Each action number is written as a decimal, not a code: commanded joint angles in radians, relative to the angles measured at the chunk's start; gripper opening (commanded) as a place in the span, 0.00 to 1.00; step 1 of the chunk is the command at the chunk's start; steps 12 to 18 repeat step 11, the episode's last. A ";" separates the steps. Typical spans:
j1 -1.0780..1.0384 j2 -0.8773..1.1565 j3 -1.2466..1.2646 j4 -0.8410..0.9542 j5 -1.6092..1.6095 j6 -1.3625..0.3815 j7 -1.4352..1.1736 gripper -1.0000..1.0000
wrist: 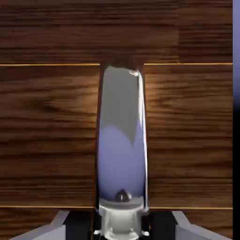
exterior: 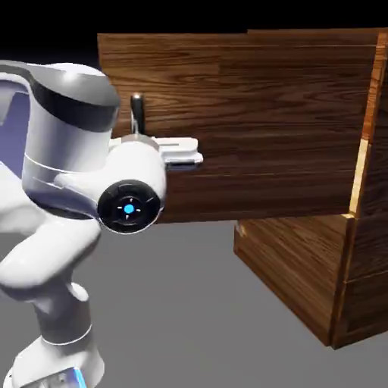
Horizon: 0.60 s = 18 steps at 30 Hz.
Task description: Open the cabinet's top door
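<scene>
The cabinet [exterior: 368, 250] of reddish-brown wood stands at the exterior view's right. Its top door [exterior: 258, 121] is swung far out from the body, hinged at the right, with its free edge at the left. The grey metal handle [exterior: 136, 112] sits near that free edge, its upper end showing above my white hand [exterior: 179, 151]. In the hand view the handle [wrist: 122, 150] fills the middle as a tall shiny bar against the door's wood [wrist: 47, 140]. My gripper [wrist: 122, 230] is shut on the handle's lower end, with a grey fingertip [wrist: 58, 226] on each side.
The lower wood panel [exterior: 292, 265] is flush with the cabinet, below the open door. My arm's large white joints [exterior: 68, 144] fill the exterior view's left and hide the fingers there. A grey floor [exterior: 189, 318] lies in front.
</scene>
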 commanded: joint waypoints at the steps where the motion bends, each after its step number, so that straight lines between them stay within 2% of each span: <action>1: 0.024 0.036 -0.024 0.034 -0.018 -0.025 -0.020 0.00; 11: 0.246 0.399 -0.265 0.379 -0.147 -0.298 -0.249 0.00; 18: 0.246 0.399 -0.265 0.379 -0.147 -0.298 -0.249 0.00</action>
